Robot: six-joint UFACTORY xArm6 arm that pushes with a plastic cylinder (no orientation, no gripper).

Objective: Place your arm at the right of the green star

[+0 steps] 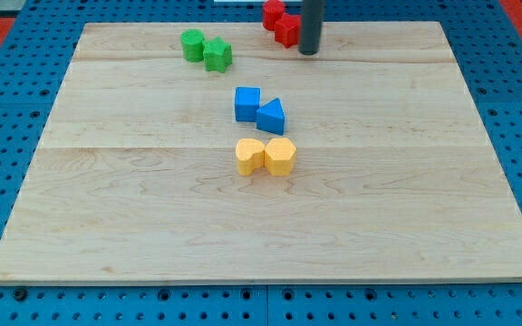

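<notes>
While my tip (309,52) rests beside the red blocks (280,23) near the table (406,226) top edge, the green star (217,55) sits well off toward the view's left, touching a green cylinder (192,44). No gripper exists. Most of the approach remains.

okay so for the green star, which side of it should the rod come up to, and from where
Its bare right face. The green star has the green round block touching its left, so only the view's right is open. My tip sits further right, beside the red blocks; probably slide straight left, stopping short.
</notes>
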